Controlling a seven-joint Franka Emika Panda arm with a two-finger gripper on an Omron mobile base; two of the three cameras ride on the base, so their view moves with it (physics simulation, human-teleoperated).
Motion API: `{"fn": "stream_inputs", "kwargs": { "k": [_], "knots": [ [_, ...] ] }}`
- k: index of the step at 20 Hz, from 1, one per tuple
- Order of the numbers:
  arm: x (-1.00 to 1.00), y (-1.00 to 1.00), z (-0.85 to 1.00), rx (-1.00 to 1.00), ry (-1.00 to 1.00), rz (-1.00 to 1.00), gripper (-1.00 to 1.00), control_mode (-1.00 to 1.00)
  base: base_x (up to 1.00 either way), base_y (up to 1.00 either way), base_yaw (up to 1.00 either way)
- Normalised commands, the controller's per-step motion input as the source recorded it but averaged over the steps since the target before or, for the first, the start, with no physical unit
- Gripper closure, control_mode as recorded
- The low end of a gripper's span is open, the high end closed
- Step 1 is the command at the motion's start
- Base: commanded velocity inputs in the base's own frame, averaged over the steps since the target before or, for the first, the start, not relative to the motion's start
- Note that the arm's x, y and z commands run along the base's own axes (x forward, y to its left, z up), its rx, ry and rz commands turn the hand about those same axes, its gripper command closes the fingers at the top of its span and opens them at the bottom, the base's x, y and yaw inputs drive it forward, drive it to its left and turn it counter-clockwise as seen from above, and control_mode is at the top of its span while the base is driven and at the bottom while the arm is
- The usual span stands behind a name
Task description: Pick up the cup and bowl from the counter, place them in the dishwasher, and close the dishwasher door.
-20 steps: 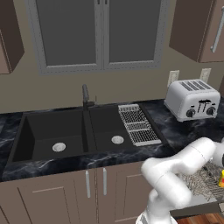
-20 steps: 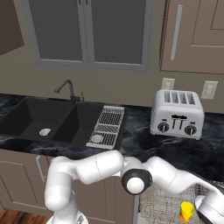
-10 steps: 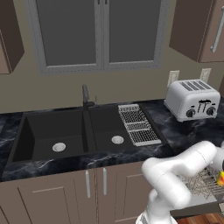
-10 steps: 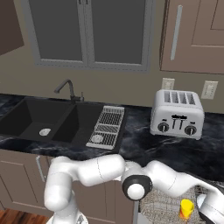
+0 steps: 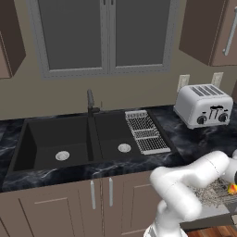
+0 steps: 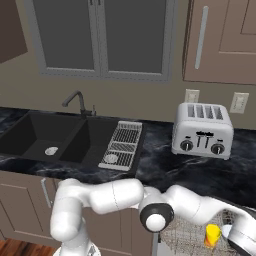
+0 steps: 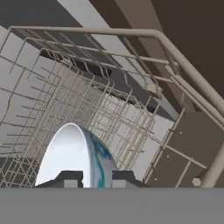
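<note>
White bowl [image 7: 76,155] rim between jaws, lower half cut off.

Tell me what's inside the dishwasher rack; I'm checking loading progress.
The rack holds a white bowl with a teal pattern on edge between the tool's tips, and a yellow cup. The arm hides the rest.

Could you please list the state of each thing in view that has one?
bowl: on edge in the rack, between the fingertips.
cup: upright in the rack.
dishwasher rack: slid out.
gripper: jaws slightly apart around the bowl's rim.
toaster: slots empty, on the counter.
</note>
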Motion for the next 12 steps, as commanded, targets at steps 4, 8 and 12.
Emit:
{"fn": "stream_inputs", "kwargs": {
  "k": [4,8,12],
  "knots": [
    [-0.02,-0.08,-0.06,0.00,-0.03,0.00,-1.00,-1.00,0.00,0.00,0.00],
    [-0.33,-0.01,0.22,0.01,-0.11,0.00,-1.00,-1.00,0.00,0.00,0.00],
    [-0.49,0.00,0.34,0.01,-0.14,0.00,-1.00,-1.00,0.00,0.00,0.00]
  ]
}}
